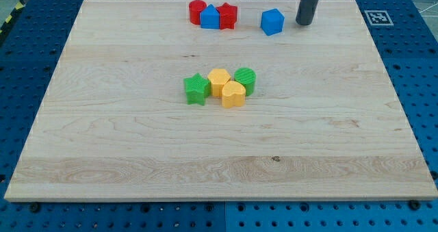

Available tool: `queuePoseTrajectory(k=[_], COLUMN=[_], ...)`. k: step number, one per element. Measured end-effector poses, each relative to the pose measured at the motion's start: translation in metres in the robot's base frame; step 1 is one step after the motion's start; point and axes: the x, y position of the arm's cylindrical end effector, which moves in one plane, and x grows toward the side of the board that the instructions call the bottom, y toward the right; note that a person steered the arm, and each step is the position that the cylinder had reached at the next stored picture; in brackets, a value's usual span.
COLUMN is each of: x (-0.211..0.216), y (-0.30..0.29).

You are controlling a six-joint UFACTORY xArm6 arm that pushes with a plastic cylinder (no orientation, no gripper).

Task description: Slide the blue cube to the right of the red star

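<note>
The blue cube (272,21) sits near the view's top, right of centre. The red star (226,16) lies to its left, about a block's width away, pressed against a second blue block (210,17), with a red cylinder (197,11) on that block's far side. My tip (304,22) is the lower end of a dark rod coming down from the view's top edge. It rests on the board just right of the blue cube, with a small gap between them.
A cluster sits at the board's middle: green star (197,89), yellow hexagon (219,81), yellow heart (233,94), green cylinder (246,80). The wooden board (137,157) lies on a blue perforated table. A marker tag (378,16) sits at the top right.
</note>
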Motion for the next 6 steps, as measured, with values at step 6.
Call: queuePoseTrajectory(k=[6], x=[0.001], y=[-0.112])
